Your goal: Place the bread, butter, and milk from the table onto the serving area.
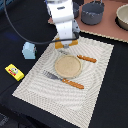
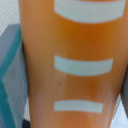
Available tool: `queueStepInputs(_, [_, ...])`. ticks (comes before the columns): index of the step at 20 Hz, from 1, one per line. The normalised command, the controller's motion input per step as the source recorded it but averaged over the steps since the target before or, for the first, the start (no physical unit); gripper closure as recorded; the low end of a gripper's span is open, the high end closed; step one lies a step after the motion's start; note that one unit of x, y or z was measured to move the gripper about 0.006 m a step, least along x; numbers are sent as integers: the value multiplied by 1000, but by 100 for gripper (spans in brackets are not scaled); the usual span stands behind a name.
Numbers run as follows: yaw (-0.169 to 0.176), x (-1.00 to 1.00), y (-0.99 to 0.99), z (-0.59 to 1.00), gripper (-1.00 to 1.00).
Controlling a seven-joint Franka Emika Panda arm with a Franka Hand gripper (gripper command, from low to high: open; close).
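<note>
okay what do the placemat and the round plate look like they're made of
Placemat: likely woven fabric or straw, matte beige, judging by its fine stripes. Round plate: possibly wood or unglazed ceramic, a flat tan surface with no shine; the picture is too coarse to decide.

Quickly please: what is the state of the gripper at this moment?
Gripper: the jaws seem closed on the bread, which fills the wrist view.

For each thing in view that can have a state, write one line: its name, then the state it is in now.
gripper: over the serving area's far edge; closed on the bread.
bread: fills the wrist view, close under the camera.
milk: upright on the dark table, off the mat.
butter: flat on the table, off the mat.
plate: nothing on it.
serving area: flat.
</note>
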Motion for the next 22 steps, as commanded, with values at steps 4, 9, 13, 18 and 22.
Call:
queueStepInputs(4, [-75, 861, -354, 41, 100])
queueStepInputs(9, [-65, 873, -317, 8, 100])
queueStepInputs(13, [-66, 791, -161, 0, 100])
queueStepInputs(18, [-45, 550, -3, 103, -100])
queueStepInputs(22, [-19, 342, 114, 644, -100])
